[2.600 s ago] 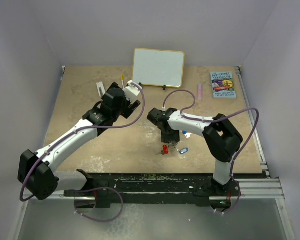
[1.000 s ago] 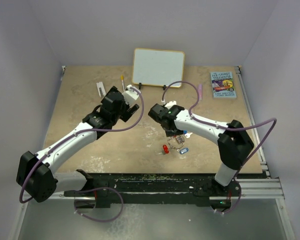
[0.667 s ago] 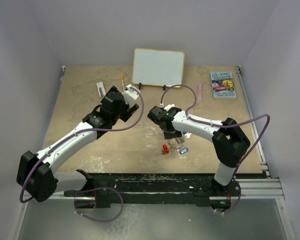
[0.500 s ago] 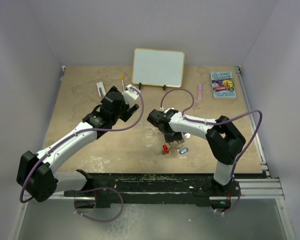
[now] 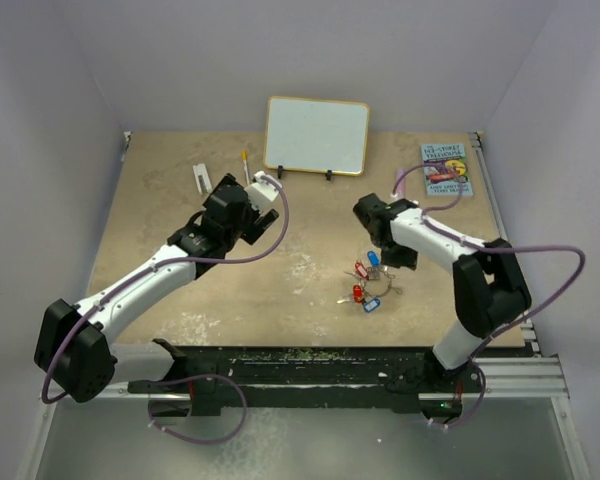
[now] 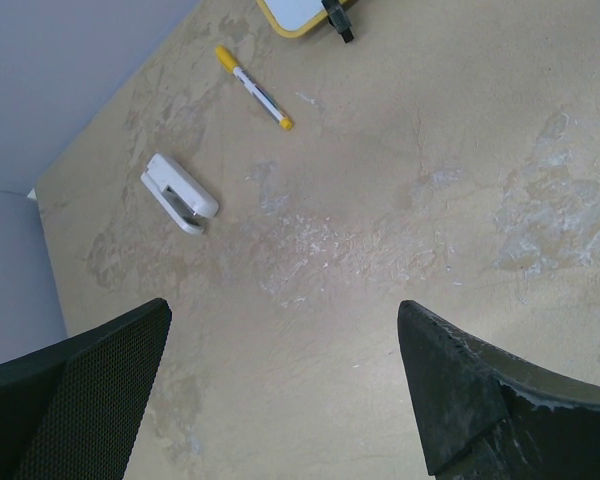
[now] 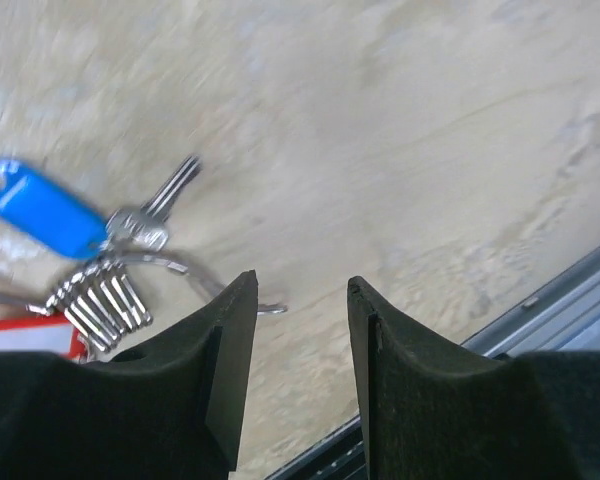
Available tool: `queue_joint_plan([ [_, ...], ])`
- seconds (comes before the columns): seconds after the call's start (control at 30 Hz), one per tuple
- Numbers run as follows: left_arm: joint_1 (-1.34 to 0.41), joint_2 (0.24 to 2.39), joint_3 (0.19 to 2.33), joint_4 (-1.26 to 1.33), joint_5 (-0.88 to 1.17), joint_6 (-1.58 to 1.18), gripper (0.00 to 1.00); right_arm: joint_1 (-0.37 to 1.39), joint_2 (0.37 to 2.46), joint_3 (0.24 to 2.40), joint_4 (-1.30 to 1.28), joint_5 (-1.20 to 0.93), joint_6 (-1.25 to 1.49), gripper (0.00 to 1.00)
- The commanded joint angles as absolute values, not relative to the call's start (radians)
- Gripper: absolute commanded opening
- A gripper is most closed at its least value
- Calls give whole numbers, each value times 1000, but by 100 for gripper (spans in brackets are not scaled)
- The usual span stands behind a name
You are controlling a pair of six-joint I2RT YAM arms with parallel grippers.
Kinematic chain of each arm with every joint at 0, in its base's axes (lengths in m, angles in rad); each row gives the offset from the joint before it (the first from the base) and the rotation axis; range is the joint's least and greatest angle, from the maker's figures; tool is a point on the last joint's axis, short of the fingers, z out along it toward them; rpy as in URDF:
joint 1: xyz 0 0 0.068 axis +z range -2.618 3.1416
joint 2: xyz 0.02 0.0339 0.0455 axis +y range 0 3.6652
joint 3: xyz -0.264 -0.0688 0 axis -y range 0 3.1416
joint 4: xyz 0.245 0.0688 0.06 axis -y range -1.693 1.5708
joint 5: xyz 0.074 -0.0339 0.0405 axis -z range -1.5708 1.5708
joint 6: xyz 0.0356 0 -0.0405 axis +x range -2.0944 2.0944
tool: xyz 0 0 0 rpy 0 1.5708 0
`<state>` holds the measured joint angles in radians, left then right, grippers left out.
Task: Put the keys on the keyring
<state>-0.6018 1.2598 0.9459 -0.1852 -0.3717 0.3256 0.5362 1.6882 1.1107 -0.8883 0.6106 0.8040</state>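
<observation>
Lying bunched on the desk [image 5: 230,300], the keys [image 5: 368,285] touch the keyring [image 7: 185,268], just beside the right claw [image 7: 300,290], which is spread, gripping nothing. The left claw [image 6: 280,315] hangs wide apart, well away.

We find the keys [image 5: 366,283] on the table [image 5: 280,300]. Behind them stands the whiteboard [image 5: 317,135], the book [image 5: 447,168] right of it.

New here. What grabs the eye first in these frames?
The keys, a bunch with red and blue tags gathered with the keyring, lie on the tan table right of centre. The right tool hangs open and empty just beside them, and the left tool is open above the table further left. A whiteboard stands at the back edge.
</observation>
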Motion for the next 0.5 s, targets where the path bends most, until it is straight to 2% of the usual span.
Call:
queue_joint_plan([
  [0.0,-594,1262,936,-132,-372,328,98,479,1570,1184,-938,729,760,44],
  [0.17,-592,1269,928,-121,-369,326,98,481,1528,1202,-920,659,729,42],
  [0.3,-592,1285,929,-110,-364,334,98,487,1479,1120,-875,510,753,37],
  [0.47,-592,1317,958,-107,-338,337,98,491,1452,1018,-845,368,833,38],
])
